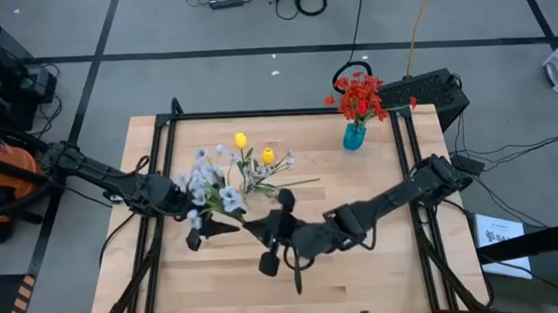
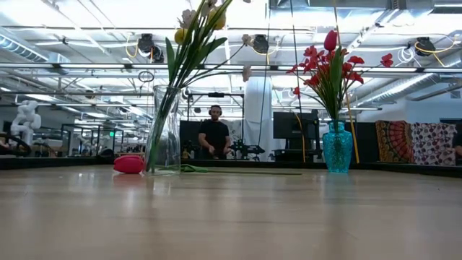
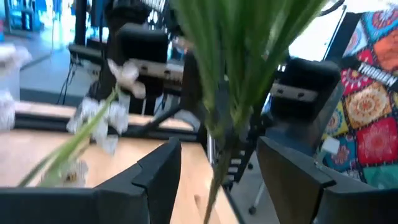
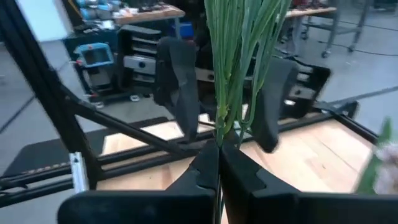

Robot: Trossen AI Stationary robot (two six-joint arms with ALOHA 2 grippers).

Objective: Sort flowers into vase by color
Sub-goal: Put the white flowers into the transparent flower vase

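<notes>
We judge the bunch of thin green stalks with pale blue flowers light, floppy and slippery, best pinched low on the stalks. The right gripper (image 4: pixel 217 165) has its fingers closed on those stalks at mid-worktop, while the left gripper (image 3: pixel 217 171) faces it with fingers spread wide around them.

You have the small teal-blue vase (image 1: pixel 354 136) at the table's (image 1: pixel 378 256) far right, red-blossomed stems (image 1: pixel 359 94) standing in it. The pale blue flower bunch (image 1: pixel 225 176) is left of centre, between both grippers, well apart from that vase.
</notes>
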